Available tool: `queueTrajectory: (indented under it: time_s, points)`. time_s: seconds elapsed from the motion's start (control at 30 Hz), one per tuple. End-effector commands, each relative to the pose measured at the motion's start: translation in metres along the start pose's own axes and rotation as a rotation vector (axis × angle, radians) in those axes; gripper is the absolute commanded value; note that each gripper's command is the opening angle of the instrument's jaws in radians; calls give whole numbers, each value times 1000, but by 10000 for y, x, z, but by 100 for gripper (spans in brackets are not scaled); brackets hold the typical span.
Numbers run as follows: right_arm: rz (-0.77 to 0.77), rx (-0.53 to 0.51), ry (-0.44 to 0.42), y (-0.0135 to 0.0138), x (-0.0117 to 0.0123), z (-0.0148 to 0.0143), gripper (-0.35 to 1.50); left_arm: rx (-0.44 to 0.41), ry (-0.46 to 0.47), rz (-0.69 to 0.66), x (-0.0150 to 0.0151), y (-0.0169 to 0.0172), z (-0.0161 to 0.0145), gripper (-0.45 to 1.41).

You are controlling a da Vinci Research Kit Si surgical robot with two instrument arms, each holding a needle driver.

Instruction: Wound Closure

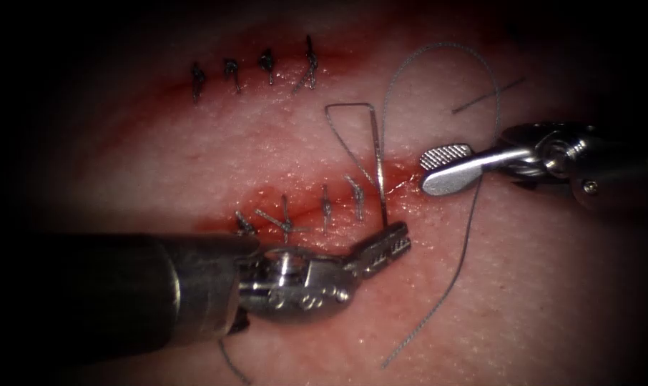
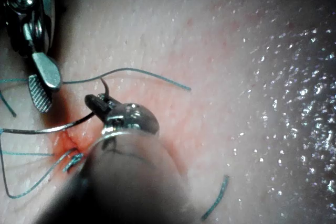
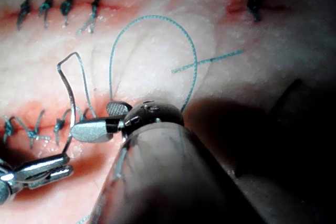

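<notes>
In the endoscope view, my left tool [image 1: 395,241] comes in from 8 o'clock. Its jaws are pressed together, pinching the needle [image 1: 349,106] close to one end. The needle rises toward 12 o'clock, and its thread bends over and comes back down by the right end of the cut [image 1: 295,214]. The needle's far end is not in the tissue [image 1: 538,286]. My right tool [image 1: 431,170] comes in from 3 o'clock. Its jaws are spread and hold nothing; they sit just right of the cut. The thread [image 1: 474,207] loops up to 1 o'clock and trails down to 5 o'clock. Stitches [image 1: 326,207] cross the cut.

In the left wrist view, the left tool [image 2: 100,103] grips the thin needle [image 2: 52,128]. The right tool [image 2: 47,95] is near, spread wide. Red fluid [image 2: 63,140] wets the tissue beside them.

In the right wrist view, the right tool [image 3: 92,120] gapes just beside the needle [image 3: 65,85]. The left tool [image 3: 68,165] holds the needle's end. The thread [image 3: 152,18] arcs over the tissue.
</notes>
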Motion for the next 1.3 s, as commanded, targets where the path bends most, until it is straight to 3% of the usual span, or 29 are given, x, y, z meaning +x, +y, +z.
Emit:
queueTrajectory:
  time_s: [0.03,0.2,0.53,0.9,1.13,1.2,1.3]
  points:
    - [3,3,5,2,-4,14,125,-4,0,-3,1,8,5,-45]
    - [12,17,43,1,-3,27,98,3,5,10,5,8,4,-45]
    - [20,-7,82,3,-8,45,96,16,17,27,11,4,1,-45]
    - [25,-38,112,1,-7,50,68,17,17,38,13,5,1,-45]
    - [26,-43,122,-1,-10,59,63,17,18,44,14,5,2,-45]
    - [25,-48,119,-1,-10,60,54,17,18,44,14,5,2,-45]
    - [32,-65,124,-1,-10,60,6,17,18,44,14,5,2,-45]
